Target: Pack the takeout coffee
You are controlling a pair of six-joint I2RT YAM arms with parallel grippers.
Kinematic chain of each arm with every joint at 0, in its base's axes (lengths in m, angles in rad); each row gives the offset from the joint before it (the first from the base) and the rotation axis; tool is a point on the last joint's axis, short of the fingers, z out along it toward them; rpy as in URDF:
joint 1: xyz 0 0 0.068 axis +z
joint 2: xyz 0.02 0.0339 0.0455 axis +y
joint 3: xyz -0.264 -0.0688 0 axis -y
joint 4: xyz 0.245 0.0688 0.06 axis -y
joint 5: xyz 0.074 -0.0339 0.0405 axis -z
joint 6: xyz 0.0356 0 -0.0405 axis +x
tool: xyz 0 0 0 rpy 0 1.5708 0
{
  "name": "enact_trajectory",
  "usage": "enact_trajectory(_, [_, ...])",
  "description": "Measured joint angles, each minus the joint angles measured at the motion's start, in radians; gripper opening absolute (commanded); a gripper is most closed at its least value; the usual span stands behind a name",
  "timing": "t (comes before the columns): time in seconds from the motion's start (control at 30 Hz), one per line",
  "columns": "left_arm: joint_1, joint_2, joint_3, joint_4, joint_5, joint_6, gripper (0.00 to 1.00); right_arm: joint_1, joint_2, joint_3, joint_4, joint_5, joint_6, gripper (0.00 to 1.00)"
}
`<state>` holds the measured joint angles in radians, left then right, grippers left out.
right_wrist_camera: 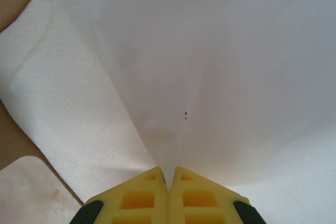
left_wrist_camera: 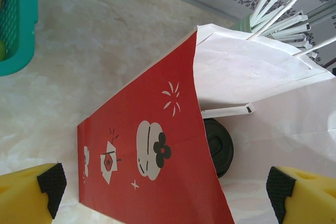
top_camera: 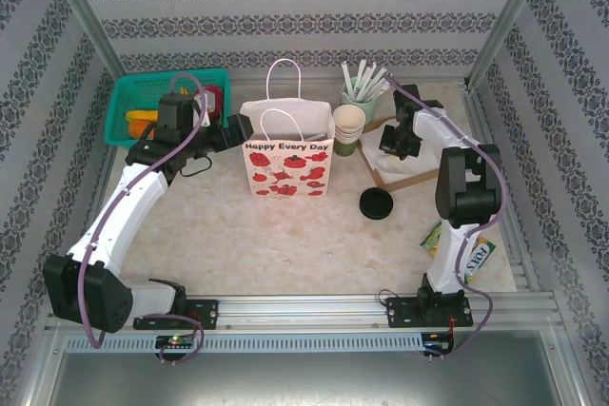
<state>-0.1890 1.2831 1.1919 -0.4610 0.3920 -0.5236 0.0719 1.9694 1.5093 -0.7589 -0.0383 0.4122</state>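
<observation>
**Coffee Sat Inside the Bag While One Hand Pinched a Napkin**

The takeout coffee [left_wrist_camera: 218, 146] stood at the bottom of the paper bag [top_camera: 288, 166], which was in the middle of the top view. Only its round black lid showed, right of centre in the left wrist view, tucked behind the bag's red side panel.

The left hand [left_wrist_camera: 165, 184] hung at the bag's mouth with its fingers wide apart and nothing between them. The right hand [right_wrist_camera: 168, 182], over in the upper right of the top view, had its fingers pressed together on a thin white napkin [right_wrist_camera: 79, 103].

The cup would probably handle as a light, soft-walled thing. Its paper side would dent under a hard squeeze, and the snap-on lid could pop off if gripped or pushed from the side. Whether it held liquid could not be told, so it was best kept upright. If it needed shifting, the safest hold looked to be a gentle one around the wall just below the lid, reached from above through the bag's opening.
</observation>
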Motion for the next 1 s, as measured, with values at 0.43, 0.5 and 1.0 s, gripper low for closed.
enact_trajectory(0.43, [0.0,0.0,0.0,0.0,0.026,0.016,1.0,0.0,-0.196,-0.095,0.1,0.033,-0.024,0.0])
enact_trajectory(0.5, [0.0,0.0,0.0,0.0,0.026,0.018,1.0,0.003,-0.202,-0.105,0.106,0.044,-0.027,0.0])
enact_trajectory(1.0, [0.0,0.0,0.0,0.0,0.032,0.019,1.0,0.027,-0.313,-0.164,0.096,0.295,-0.076,0.0])
